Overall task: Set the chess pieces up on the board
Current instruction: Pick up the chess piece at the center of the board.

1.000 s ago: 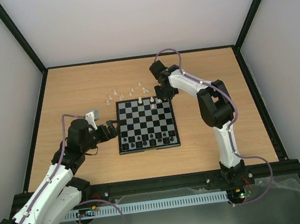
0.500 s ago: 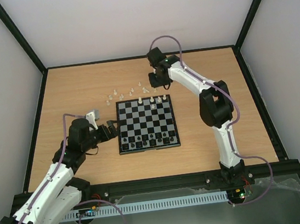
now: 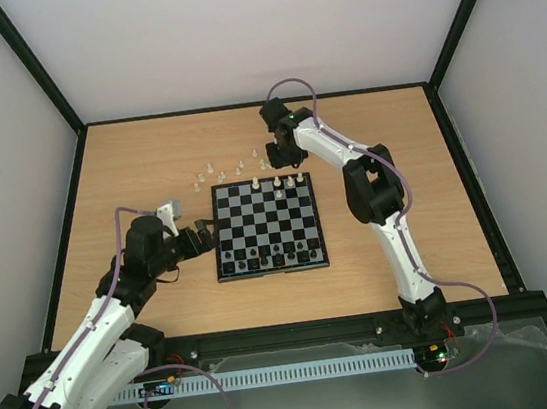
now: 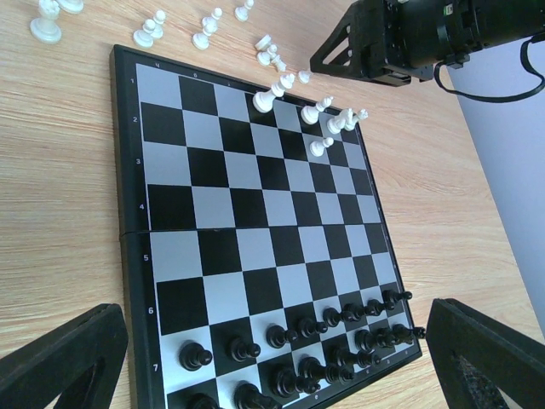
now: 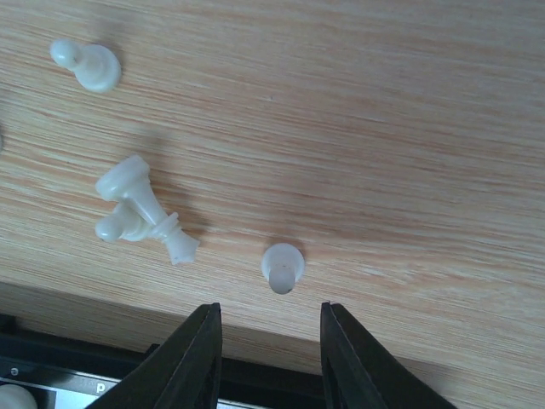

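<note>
Hovering pincer: your right gripper (image 5: 268, 341), jaws parted and empty, above a white pawn (image 5: 282, 267).
Pawn: upright, just beyond the board's (image 3: 266, 224) far edge.
Change: gripper left the board's far-right corner; next pickup likely.

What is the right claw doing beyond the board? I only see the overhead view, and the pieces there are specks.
Observer: The right claw is open above the wooden table; one white pawn appears to stand just ahead of its gap.
Visitor: Are its neighbours upright?
Observer: No, two white pieces lie tipped over, touching each other.
Visitor: And the left claw?
Observer: The left claw is open and empty, facing the board from its left side.
</note>
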Controlling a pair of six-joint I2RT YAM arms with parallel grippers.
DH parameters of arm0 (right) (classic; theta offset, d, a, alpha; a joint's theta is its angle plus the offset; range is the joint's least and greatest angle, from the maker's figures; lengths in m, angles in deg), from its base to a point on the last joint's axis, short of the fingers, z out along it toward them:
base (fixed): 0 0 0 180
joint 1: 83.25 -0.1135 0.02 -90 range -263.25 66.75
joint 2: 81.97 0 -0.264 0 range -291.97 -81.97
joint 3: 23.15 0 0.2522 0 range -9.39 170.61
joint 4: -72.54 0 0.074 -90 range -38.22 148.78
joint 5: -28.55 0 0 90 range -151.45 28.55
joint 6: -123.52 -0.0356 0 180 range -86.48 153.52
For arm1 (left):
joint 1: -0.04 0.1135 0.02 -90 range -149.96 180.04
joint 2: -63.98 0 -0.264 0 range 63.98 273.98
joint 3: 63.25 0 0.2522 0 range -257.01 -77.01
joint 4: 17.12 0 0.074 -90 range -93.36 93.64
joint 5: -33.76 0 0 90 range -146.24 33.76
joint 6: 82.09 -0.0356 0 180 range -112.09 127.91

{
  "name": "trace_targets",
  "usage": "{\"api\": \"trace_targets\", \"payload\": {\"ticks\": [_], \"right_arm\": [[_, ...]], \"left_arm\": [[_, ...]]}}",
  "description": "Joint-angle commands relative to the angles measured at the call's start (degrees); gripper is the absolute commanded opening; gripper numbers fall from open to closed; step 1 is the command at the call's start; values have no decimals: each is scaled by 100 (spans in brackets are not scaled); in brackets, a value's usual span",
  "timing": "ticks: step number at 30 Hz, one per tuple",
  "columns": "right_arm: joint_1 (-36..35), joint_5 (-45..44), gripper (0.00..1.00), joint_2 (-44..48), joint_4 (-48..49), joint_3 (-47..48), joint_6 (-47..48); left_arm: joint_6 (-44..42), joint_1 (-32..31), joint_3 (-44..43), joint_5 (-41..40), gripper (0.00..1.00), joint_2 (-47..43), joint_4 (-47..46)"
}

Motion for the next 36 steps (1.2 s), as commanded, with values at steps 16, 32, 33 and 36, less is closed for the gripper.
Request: {"api": "trace_targets", "payload": {"ticks": [16, 32, 33, 36], "right_arm": [[57, 92, 21, -427, -339, 368, 92], [94, 93, 8, -459, -354, 600, 118], [94, 94, 7, -438, -359, 604, 119], [94, 109, 19, -412, -385, 613, 126]], "left_arm": [[-21, 62, 24, -44, 99, 57, -106], [-28, 71, 27, -24, 99, 69, -128], [-31, 71, 26, -22, 99, 64, -126], [-26, 71, 14, -10, 99, 38, -111]]}}
